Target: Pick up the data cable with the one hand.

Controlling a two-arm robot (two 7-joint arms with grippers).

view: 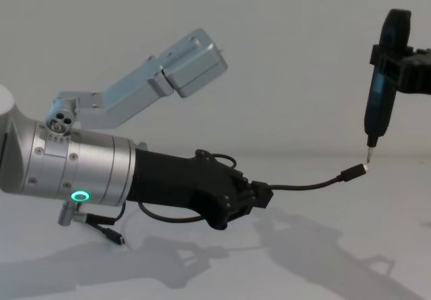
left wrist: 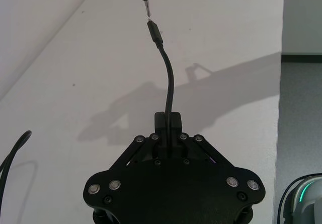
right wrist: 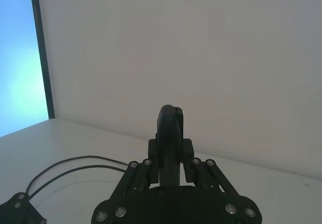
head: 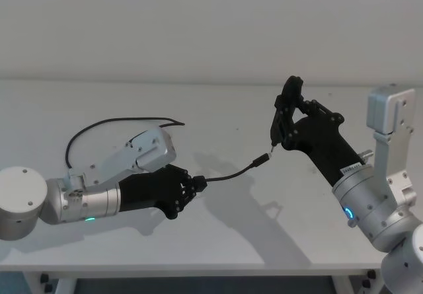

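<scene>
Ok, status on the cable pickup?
Left gripper shut on cable, end lifted off table. Right gripper holds upright tool, tip at plug. Nothing blocking.

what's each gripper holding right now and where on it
The left gripper is shut on the data cable, pinching the cord a short way back from its free plug. The right gripper is shut on a black pen-like tool, around its body.
</scene>
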